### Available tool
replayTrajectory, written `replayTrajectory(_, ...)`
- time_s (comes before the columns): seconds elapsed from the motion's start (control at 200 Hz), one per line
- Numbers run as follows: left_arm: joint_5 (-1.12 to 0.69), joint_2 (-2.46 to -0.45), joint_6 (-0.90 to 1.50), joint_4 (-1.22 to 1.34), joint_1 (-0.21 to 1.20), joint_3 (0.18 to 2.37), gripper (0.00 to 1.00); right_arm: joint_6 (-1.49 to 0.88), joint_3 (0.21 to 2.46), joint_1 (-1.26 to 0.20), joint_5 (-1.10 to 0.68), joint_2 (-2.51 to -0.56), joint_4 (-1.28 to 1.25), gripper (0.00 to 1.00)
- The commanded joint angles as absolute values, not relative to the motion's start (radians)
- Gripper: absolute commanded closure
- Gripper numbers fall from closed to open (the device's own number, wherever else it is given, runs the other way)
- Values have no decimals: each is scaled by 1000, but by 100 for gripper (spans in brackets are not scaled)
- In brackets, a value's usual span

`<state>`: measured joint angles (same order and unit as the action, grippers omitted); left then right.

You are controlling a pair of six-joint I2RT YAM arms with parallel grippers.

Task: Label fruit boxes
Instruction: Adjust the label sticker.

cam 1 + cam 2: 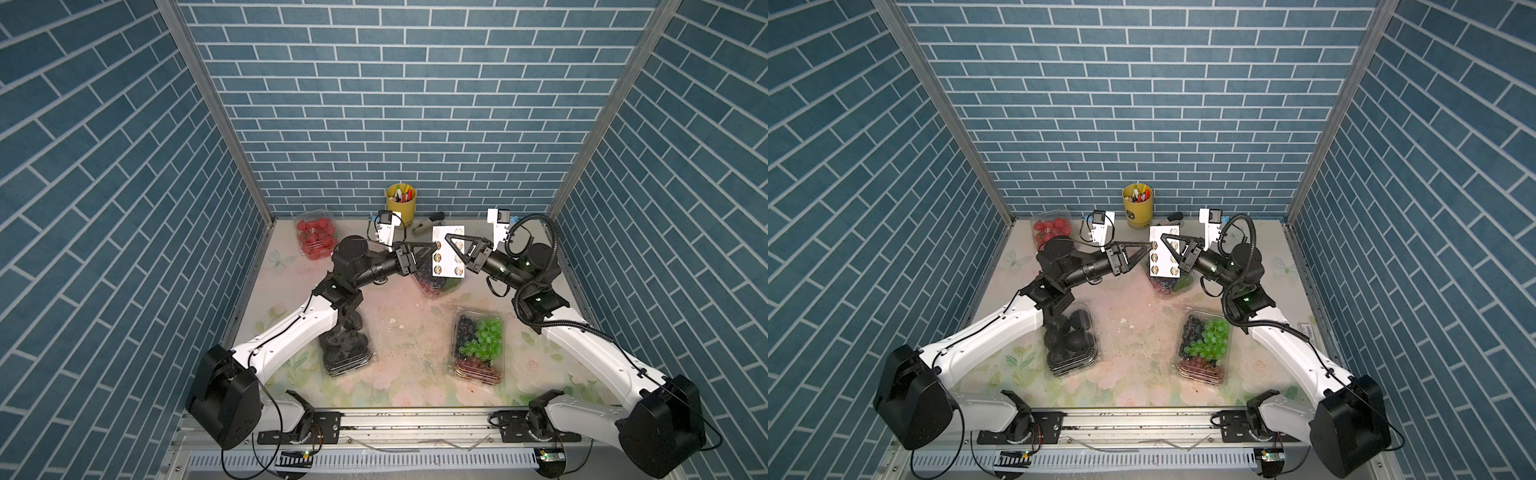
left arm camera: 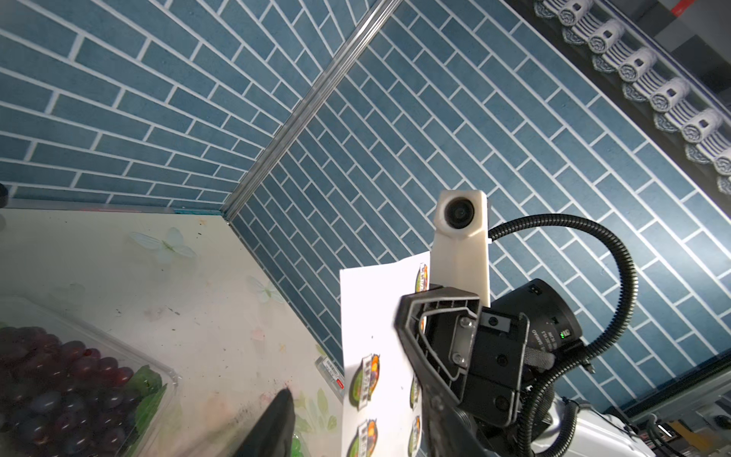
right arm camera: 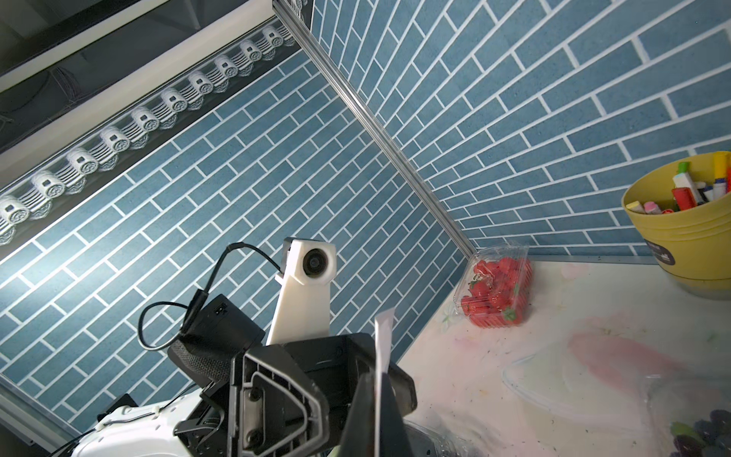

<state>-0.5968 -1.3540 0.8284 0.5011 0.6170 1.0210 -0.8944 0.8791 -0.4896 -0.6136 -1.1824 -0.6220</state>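
My right gripper is shut on a white sticker sheet, held upright above the back middle of the table. My left gripper is open at the sheet's left edge, which stands between its fingers. Directly under the sheet lies the dark purple grape box. The strawberry box is at the back left. A box of black fruits sits front left, partly under my left arm. The mixed grape box is front right.
A yellow cup of pens stands against the back wall. A small grey stapler-like thing lies beside it. Blue brick walls close the table on three sides. Small crumbs dot the flowered tabletop.
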Motion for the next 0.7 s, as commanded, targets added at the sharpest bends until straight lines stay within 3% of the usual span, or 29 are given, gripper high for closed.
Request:
replayTrajectory(0.0,-628,-1351,827,560,624,1013,50,-939,890,-486,-632,-1186,-685,100)
replayTrajectory(0.38,-646,-1387,850,588,624,1042,54,-962,893,-486,-674,-1197,-713,100)
replayTrajectory(0.56,-650,-1380,867,620,624,1034,63,-957,893,-483,-669,-1198,-706,100)
replayTrajectory(0.63,-647,-1375,866,622,624,1032,76,-958,894,-482,-670,-1201,-707,100)
replayTrajectory(0.695,-646,-1375,865,620,624,1032,77,-959,892,-482,-669,-1202,-707,100)
